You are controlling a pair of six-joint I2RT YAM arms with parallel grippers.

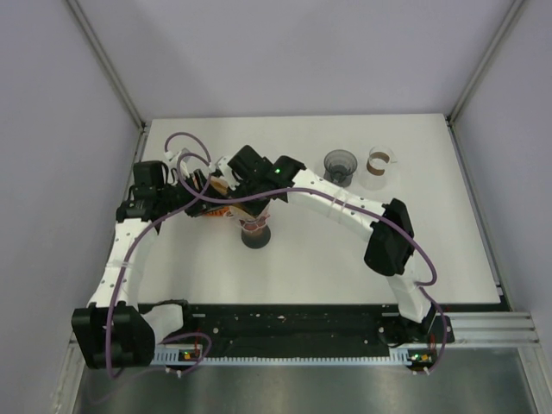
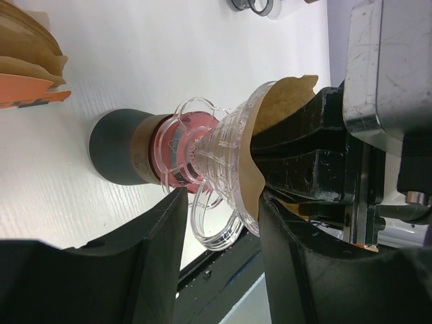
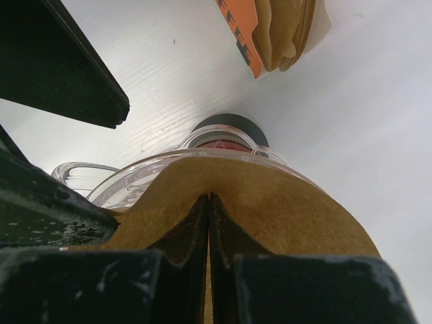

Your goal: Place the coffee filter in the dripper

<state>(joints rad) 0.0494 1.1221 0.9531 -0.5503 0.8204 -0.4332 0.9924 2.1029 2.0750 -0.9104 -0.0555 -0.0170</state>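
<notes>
A clear plastic dripper [image 2: 223, 162] sits on a red and dark grey cup [image 2: 118, 154] near the table's middle [image 1: 255, 228]. A brown paper coffee filter [image 3: 270, 202] lies inside the dripper's rim [image 3: 135, 177]. My right gripper [image 3: 208, 200] is shut on the filter's fold, right at the dripper's mouth [image 1: 252, 210]. My left gripper [image 2: 223, 201] is open, its fingers either side of the dripper's rim and ring handle. The filter's edge [image 2: 287, 98] sticks out past the rim.
An orange pack of spare brown filters [image 2: 27, 67] lies just behind the dripper [image 1: 216, 187], also in the right wrist view [image 3: 277, 30]. A dark grey cup [image 1: 341, 166] and a clear glass with a brown band [image 1: 378, 161] stand at the back right.
</notes>
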